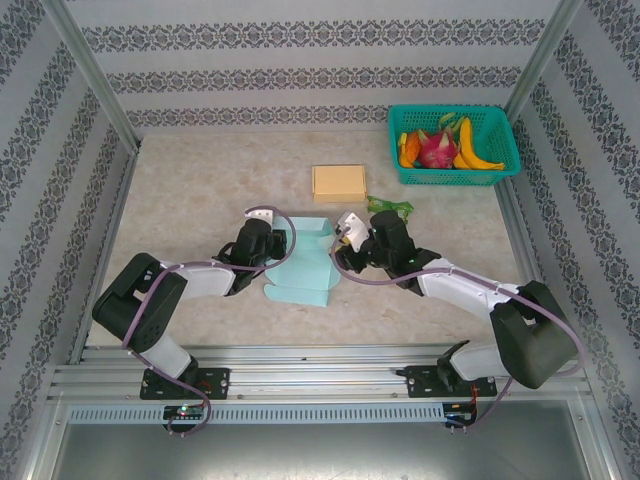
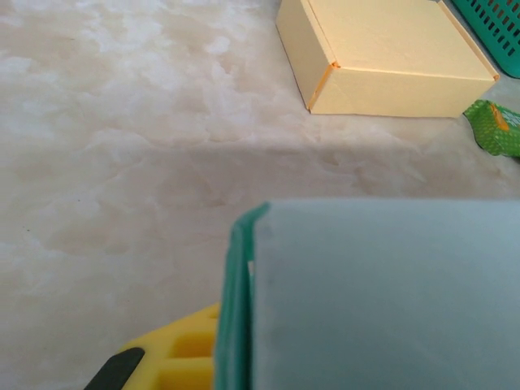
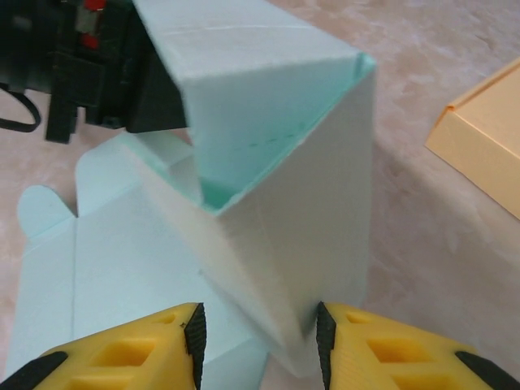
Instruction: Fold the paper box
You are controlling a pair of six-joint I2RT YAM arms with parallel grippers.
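The pale teal paper box (image 1: 300, 262) lies part-folded at mid table, its flat sheet spread toward the arms and two walls raised at the far end. My left gripper (image 1: 283, 243) is shut on the left raised wall; in the left wrist view the wall's green edge (image 2: 236, 309) presses against one yellow finger (image 2: 175, 357). My right gripper (image 3: 260, 333) stands open astride the right wall's near corner (image 3: 309, 244). Its right pad (image 3: 325, 341) touches the wall, while its left pad (image 3: 195, 341) sits apart over the flat sheet.
A closed cream box (image 1: 339, 182) sits just beyond the paper box. A green packet (image 1: 390, 208) lies to its right. The green basket (image 1: 500, 170) of fruit stands at the back right. Metal frame rails border the table.
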